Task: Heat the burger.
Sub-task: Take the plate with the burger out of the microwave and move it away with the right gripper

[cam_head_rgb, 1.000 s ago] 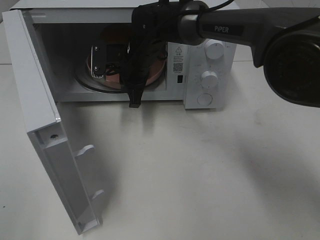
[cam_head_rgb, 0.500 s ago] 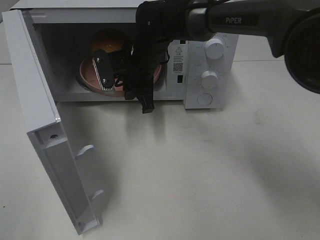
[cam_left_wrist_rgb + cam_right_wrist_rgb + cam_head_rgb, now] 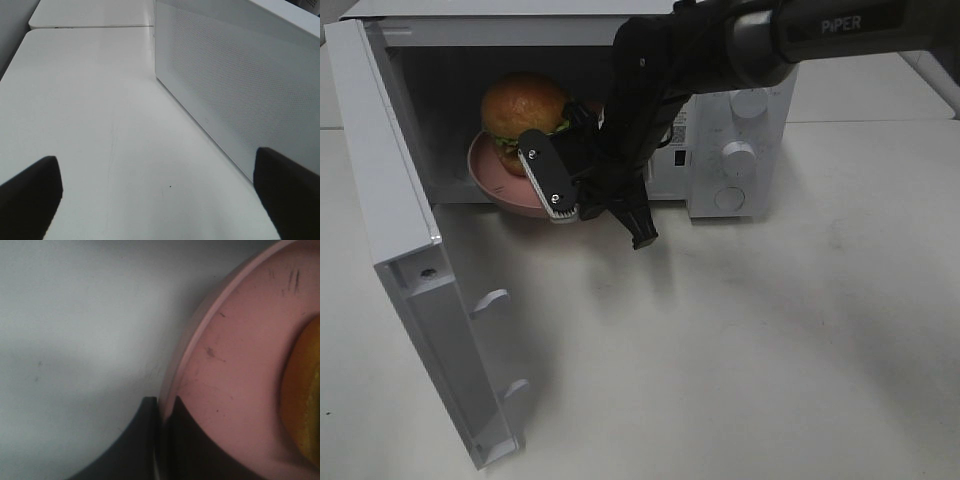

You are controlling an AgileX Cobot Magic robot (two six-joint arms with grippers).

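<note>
- The round burger (image 3: 523, 106), with glossy golden-brown bun, green lettuce frill and dark patty, sat on the shallow round pink plate (image 3: 492, 172) at the mouth of the white box-shaped microwave (image 3: 735, 140).
- The plate's front edge hung past the oven's opening, over the pale tabletop (image 3: 740, 340).
- The right gripper (image 3: 570, 205), black with a silver ribbed pad, reached across from the right of the high view and pinched the near rim of the plate.
- In the right wrist view its 2 dark fingers (image 3: 137, 440) were pressed together on the pink rim (image 3: 185, 365), 1 on each face.
- The microwave's white hinged door (image 3: 410, 270) stood swung wide open on the left.
- 2 white round knobs (image 3: 738, 158) sat on the control panel, right of the cavity.
- The left gripper (image 3: 160, 195) had its jaws spread wide, holding nothing, over the bare tabletop beside the oven's perforated white wall (image 3: 235, 85).
</note>
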